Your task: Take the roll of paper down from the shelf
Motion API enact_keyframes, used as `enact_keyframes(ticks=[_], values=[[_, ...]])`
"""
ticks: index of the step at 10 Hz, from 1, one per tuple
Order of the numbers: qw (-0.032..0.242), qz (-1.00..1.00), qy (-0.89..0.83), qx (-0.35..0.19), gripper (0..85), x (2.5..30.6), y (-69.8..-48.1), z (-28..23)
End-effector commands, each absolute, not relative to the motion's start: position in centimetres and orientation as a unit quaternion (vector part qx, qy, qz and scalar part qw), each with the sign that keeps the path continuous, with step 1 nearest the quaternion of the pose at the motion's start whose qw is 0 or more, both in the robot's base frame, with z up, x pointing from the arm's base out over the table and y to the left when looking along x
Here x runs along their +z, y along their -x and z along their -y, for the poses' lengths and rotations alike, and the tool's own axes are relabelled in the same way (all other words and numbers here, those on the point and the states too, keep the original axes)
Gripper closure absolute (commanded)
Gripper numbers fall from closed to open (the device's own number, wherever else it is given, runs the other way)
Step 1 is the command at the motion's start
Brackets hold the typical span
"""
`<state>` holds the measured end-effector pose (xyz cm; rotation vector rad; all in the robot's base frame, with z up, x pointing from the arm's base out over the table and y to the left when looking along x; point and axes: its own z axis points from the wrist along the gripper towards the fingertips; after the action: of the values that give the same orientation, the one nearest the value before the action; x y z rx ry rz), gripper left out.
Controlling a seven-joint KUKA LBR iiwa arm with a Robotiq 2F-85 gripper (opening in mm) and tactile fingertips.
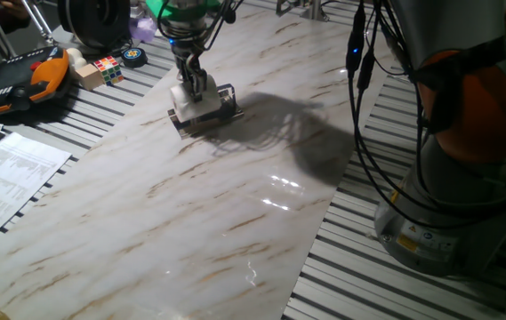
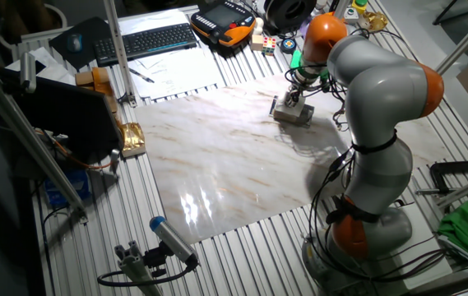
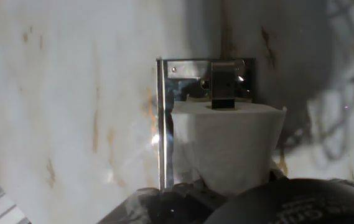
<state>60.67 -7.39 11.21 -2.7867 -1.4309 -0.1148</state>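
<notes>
Gripper (image 1: 192,86): it comes down from above onto the roll of paper (image 1: 196,99) at the far end of the marbled board (image 1: 190,204); the fingers (image 1: 195,78) reach the top of the roll, but whether they are clenched on it or released I cannot tell.
Roll of paper: white, sitting on the shelf (image 1: 206,114), with the silver rail (image 1: 227,94) at its right side in one fixed view.
Hand view: the roll (image 3: 229,146) fills the middle, a metal tongue (image 3: 223,84) of the rack rising just behind its top edge; a bright vertical bar (image 3: 162,124) stands at its left, touching or just beside it.
Shelf: low and dark, resting flat on the board near its far edge, with a shadow spreading to its right.
Other fixed view: the gripper (image 2: 291,99) and shelf (image 2: 294,113) sit at the far right part of the board (image 2: 225,164), with the grey and orange arm (image 2: 373,107) bending over them from its base at the near right.
Left of the board, one fixed view: printed paper sheets (image 1: 8,182) near, a black-and-orange case (image 1: 21,80) farther, then a colour cube (image 1: 108,68) and a round dark disc (image 1: 134,56).
Other fixed view, far left: a keyboard (image 2: 147,39) lies well apart from the shelf.
</notes>
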Motion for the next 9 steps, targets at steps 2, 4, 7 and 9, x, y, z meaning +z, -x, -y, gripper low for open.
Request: enact_keyframes(ticks=[2, 4, 7, 9], values=[[0.003, 0.457, 0.889, -0.034, 61.7, 11.3, -61.0, 7.0], [-0.001, 0.456, 0.889, -0.032, 61.7, 11.3, -61.4, 6.3], [-0.001, 0.455, 0.890, -0.033, 60.3, 11.2, -61.8, 5.5], [-0.002, 0.457, 0.889, -0.034, 60.0, 11.1, -62.1, 5.0]])
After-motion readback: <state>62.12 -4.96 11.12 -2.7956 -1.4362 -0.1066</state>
